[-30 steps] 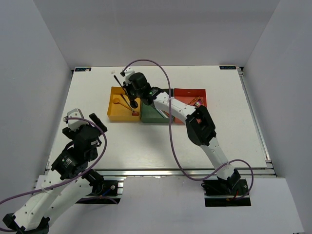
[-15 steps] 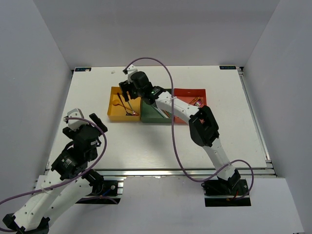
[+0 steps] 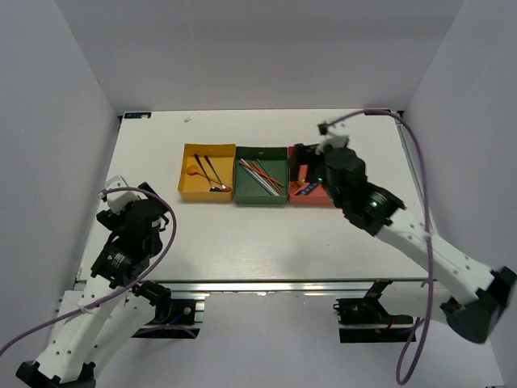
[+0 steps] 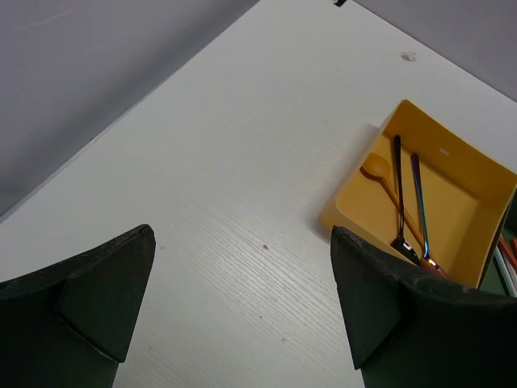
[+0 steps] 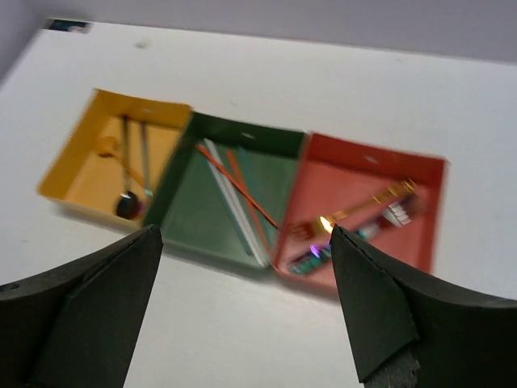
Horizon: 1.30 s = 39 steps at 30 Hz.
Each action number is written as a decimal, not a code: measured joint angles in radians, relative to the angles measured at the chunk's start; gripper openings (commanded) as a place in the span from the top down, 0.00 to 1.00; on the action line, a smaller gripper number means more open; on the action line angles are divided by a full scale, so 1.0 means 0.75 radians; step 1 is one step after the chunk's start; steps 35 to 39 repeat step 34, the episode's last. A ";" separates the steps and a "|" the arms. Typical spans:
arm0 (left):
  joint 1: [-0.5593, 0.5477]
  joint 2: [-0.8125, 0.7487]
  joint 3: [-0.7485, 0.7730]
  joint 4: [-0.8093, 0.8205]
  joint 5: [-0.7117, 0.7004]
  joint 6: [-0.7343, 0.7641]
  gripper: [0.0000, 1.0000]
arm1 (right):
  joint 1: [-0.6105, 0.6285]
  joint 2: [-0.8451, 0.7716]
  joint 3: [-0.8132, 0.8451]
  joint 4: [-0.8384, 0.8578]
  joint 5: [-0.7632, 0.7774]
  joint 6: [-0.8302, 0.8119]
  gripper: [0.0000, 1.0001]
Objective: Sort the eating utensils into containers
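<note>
right gripper (image 5: pixel 244 242) hangs with its jaws wide apart and nothing between them, pulled back to the near side of the trays and looking down on all three. a second ago it stood over the yellow tray (image 3: pixel 202 196) with a black spoon (image 4: pixel 397 194) pinched in it; half a second ago the jaws were parting there. now that spoon lies flat inside the yellow tray, beside an orange spoon (image 4: pixel 380 171) and a purple-tinted spoon (image 4: pixel 418 202), and the arm has swung away to the right, so the drop is made and the piece stays where it was meant to go. next to the yellow tray, the green tray (image 5: pixel 190 210) holds a loose bundle of chopsticks (image 5: pixel 242 190) lying slantwise, and the red tray (image 5: pixel 355 174) holds a gold fork (image 5: pixel 376 202) with a few other pieces too blurred to name. left gripper (image 4: pixel 242 238) has drifted only a little over this second: jaws apart, empty, hovering above the bare table (image 3: pixel 242 234) near the yellow tray's corner. i see no utensil outside the trays in the top view, so i judge the sorting is at or very near its end.
</note>
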 measured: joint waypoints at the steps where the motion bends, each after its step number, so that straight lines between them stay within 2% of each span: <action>1: 0.031 -0.003 0.000 0.011 0.010 0.010 0.02 | -0.020 -0.073 -0.061 -0.022 0.033 0.018 0.10; 8: 0.149 -0.046 -0.001 0.054 0.067 0.047 0.02 | -0.252 -0.365 -0.407 -0.360 0.208 0.159 0.11; 11: 0.153 -0.095 -0.003 0.056 0.087 0.053 0.02 | -0.297 -0.460 -0.436 -0.511 0.238 0.200 0.11; 17: 0.154 -0.183 -0.011 0.077 0.134 0.072 0.02 | -0.297 -0.611 -0.431 -0.638 0.312 0.263 0.11; 26: 0.154 -0.188 -0.026 0.081 0.142 0.075 0.02 | -0.297 -0.744 -0.431 -0.684 0.325 0.291 0.11; 39: 0.154 -0.188 -0.026 0.081 0.142 0.074 0.02 | -0.298 -0.741 -0.447 -0.675 0.305 0.297 0.10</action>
